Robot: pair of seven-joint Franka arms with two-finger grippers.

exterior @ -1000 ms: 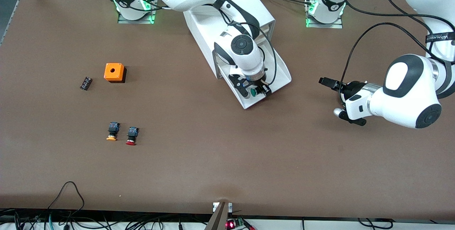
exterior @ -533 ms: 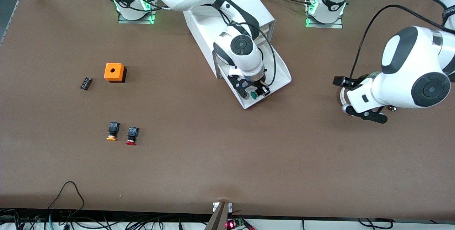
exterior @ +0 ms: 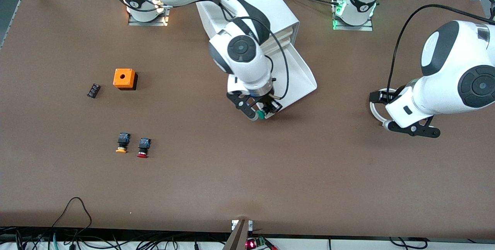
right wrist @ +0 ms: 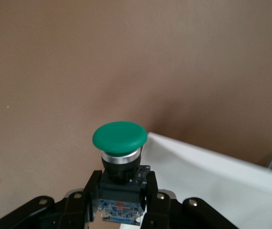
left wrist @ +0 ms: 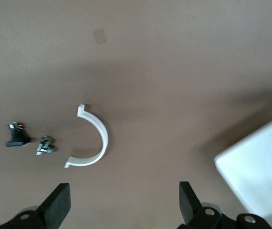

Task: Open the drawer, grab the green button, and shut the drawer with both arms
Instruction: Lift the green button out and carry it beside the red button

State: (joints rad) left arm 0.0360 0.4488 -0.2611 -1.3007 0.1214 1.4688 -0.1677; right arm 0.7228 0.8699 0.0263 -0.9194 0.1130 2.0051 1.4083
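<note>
Gripping the button over the drawer edge, right pincer; left pincer wide over table.

Little can be read. A "2" is seen on the black band at the left arm's base, and a "1" on the band at the right arm's base. No other text is legible.

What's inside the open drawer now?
The visible part of the drawer tray shows bare white. The right arm covers its front corner, so that part cannot be seen. The green button is out, clamped in the right gripper over the drawer's front edge.
</note>
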